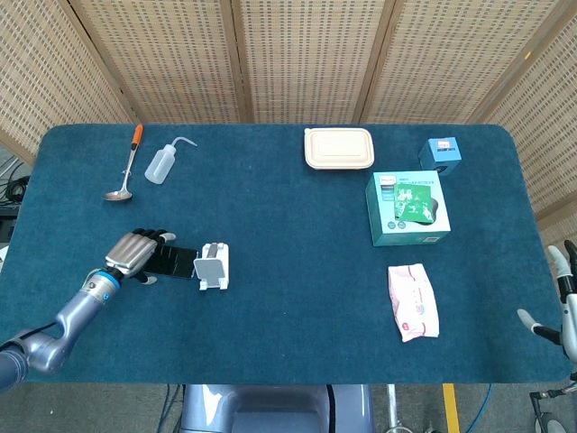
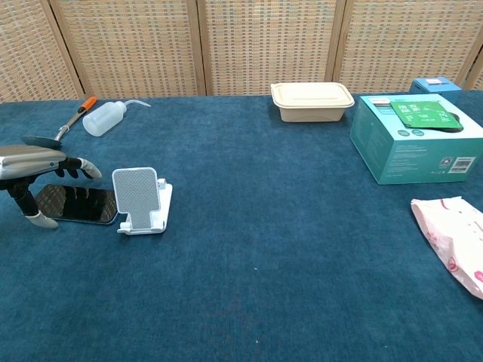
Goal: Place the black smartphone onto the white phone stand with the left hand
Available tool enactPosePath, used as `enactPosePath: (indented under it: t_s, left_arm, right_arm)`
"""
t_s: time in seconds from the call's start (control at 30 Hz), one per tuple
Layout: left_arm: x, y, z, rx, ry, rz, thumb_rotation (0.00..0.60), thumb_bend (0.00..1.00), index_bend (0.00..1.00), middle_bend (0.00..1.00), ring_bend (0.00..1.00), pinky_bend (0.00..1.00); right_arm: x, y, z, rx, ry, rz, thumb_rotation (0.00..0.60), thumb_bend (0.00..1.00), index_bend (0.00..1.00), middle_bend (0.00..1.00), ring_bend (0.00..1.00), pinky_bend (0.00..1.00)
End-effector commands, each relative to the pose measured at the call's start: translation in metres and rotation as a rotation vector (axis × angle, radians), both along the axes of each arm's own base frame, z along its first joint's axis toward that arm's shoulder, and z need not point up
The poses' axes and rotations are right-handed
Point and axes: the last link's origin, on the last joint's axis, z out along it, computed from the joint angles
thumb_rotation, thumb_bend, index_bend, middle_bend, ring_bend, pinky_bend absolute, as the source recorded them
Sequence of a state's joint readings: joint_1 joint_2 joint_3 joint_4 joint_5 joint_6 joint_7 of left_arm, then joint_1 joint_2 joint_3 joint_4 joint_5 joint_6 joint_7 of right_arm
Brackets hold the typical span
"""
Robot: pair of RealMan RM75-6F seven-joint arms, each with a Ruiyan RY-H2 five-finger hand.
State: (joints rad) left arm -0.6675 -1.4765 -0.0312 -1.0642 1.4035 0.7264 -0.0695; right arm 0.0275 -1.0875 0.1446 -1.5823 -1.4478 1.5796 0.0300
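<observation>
Hovering my left hand [image 2: 34, 162], fingers spread and holding nothing, over the flat black glass smartphone [image 1: 173, 262] lying on the blue cloth just beside the white plastic phone stand [image 2: 139, 199], I risk nudging that light stand over.

black smartphone [image 2: 79, 205] flat on cloth, just beside upright white phone stand [image 2: 139, 200]
</observation>
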Motion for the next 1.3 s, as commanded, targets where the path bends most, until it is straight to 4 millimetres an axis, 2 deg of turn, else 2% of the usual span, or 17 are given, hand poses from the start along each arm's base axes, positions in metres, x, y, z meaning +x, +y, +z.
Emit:
enactPosePath:
  t_s: [0.03,0.2,0.5,0.67,0.9,1.3]
  left_arm:
    - [0.0,0.001,-0.004,0.005,0.007,0.009,0.6,0.02,0.18,0.19,0.2,0.2]
    - [0.001,0.002,-0.008,0.006,0.011,0.012,0.6,0.03,0.2,0.21,0.21,0.21]
    - [0.0,0.001,-0.013,0.03,0.029,0.002,0.6,0.04,0.39,0.38,0.37,0.33]
    - [-0.001,-0.001,-0.012,0.054,0.021,0.0,0.6,0.05,0.4,0.41,0.4,0.36]
    - [0.001,0.002,0.004,0.1,-0.002,-0.016,0.6,0.05,0.41,0.42,0.4,0.36]
    - [0.0,-0.003,0.055,0.177,0.019,-0.1,0.6,0.05,0.42,0.43,0.41,0.36]
  right_arm:
    - [0.0,0.0,0.0,0.0,-0.002,-0.001,0.6,0.0,0.0,0.0,0.0,0.0]
    - [-0.001,-0.001,0.001,0.001,-0.008,-0.003,0.6,0.0,0.0,0.0,0.0,0.0]
    - [-0.001,0.0,0.002,0.0,-0.014,-0.002,0.6,0.0,0.0,0.0,0.0,0.0]
    - [-0.001,0.0,0.002,-0.001,-0.015,0.0,0.6,0.0,0.0,0.0,0.0,0.0]
    - [-0.001,0.001,0.002,-0.001,-0.019,0.001,0.6,0.0,0.0,0.0,0.0,0.0]
    - [0.001,0.001,0.002,0.006,-0.024,0.006,0.6,0.0,0.0,0.0,0.0,0.0]
